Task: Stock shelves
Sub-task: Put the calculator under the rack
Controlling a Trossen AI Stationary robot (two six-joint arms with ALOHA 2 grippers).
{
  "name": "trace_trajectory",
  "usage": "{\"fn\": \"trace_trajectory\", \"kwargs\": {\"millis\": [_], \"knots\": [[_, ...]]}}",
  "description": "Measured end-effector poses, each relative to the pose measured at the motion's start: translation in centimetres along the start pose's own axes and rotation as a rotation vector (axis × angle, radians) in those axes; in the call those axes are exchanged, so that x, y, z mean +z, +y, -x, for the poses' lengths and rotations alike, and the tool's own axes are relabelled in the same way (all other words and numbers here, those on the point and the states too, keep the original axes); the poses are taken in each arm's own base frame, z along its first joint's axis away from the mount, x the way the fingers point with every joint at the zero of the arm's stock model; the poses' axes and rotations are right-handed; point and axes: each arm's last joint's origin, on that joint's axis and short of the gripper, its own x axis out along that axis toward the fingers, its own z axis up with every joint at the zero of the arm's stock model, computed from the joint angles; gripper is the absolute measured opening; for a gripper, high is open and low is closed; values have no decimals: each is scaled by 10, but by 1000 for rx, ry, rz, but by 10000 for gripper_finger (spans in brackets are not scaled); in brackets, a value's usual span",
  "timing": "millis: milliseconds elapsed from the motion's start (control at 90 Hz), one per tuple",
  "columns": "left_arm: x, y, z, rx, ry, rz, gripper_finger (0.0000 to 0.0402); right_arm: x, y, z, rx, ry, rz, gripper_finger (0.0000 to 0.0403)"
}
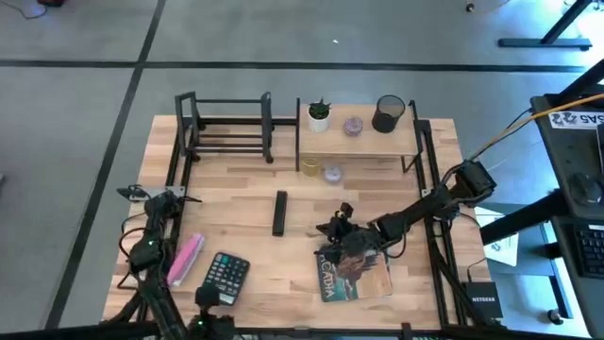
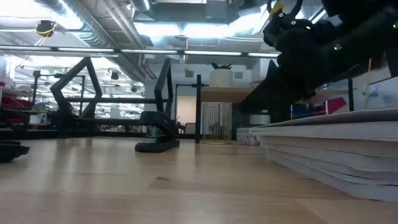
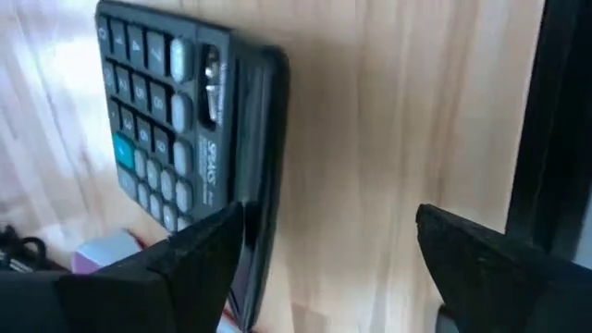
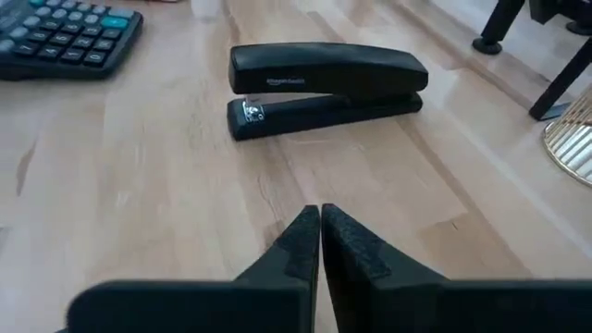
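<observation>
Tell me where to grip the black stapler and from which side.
Grip the stapler across its narrow mid-body, coming straight down from above: it lies flat and long, with bare tabletop on both flanks. The right gripper, shut, is nearest.

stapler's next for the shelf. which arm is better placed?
Right, probably. The right gripper, fingers shut, sits just beside the stapler, facing it. The left gripper, open, is near the calculator.

A wooden shelf [image 1: 359, 142] on thin black posts is seen upright at the table's far edge, small items on both levels; just beside it, a low black rack [image 1: 226, 125] is set
</observation>
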Motion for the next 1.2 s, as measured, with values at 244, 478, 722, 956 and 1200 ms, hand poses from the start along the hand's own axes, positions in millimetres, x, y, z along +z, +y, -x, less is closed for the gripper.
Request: {"fn": "trace_trajectory", "kwargs": {"millis": [244,478,722,956,1200], "knots": [[8,9,-21,68,40,93,287,0,0,0,-1,-1,-1,1],[28,22,-29,85,47,106,140,3,7,3,76,-29,-2,1],[48,35,-16,82,-38,57,22,21,32,13,402,-132,94,1],[58,63,22,91,-326,204,16,44,61,25,555,-269,410,1],[30,84,75,78,-658,319,15,58,81,27,503,-354,505,61]]}}
